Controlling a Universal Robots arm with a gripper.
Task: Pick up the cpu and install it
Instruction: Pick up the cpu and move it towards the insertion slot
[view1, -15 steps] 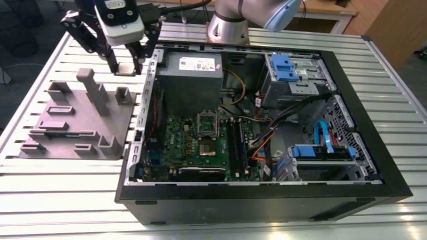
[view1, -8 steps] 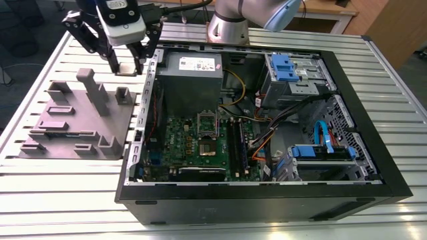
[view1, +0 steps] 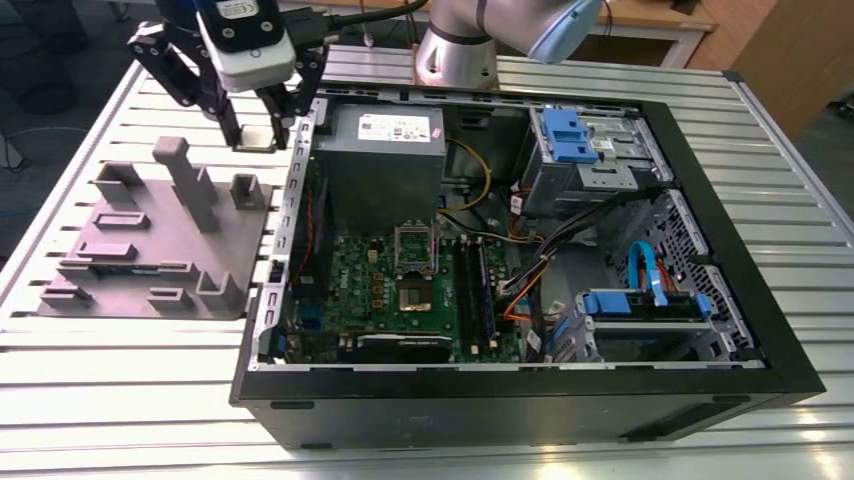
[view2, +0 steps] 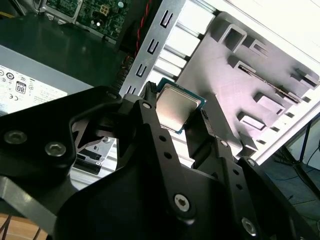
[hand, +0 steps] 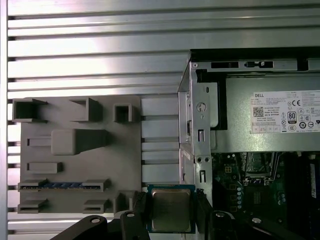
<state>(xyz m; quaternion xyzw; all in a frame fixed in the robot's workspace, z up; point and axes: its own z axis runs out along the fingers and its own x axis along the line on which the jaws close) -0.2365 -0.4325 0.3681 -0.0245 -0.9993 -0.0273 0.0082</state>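
The cpu (hand: 171, 209), a small flat square chip with a silvery metal top and a green rim, is held clear of the table between my black fingers (hand: 141, 206). My gripper (view1: 256, 138) is shut on it above the slatted table, in the gap between the grey holder block (view1: 147, 250) and the open computer case (view1: 287, 330). In the second wrist view the cpu (view2: 176, 104) shows flat between the two fingertips of the gripper (view2: 176, 116), with the holder block (view2: 240, 75) beyond it.
The case lies open with the green motherboard (view1: 400, 290), power supply (view1: 384, 150), drive bays with blue clips (view1: 577, 135) and loose cables (view1: 534, 270). A memory stick (hand: 65, 185) sits in the holder block (hand: 75, 155). The metal case wall (hand: 199, 125) stands beside the gripper.
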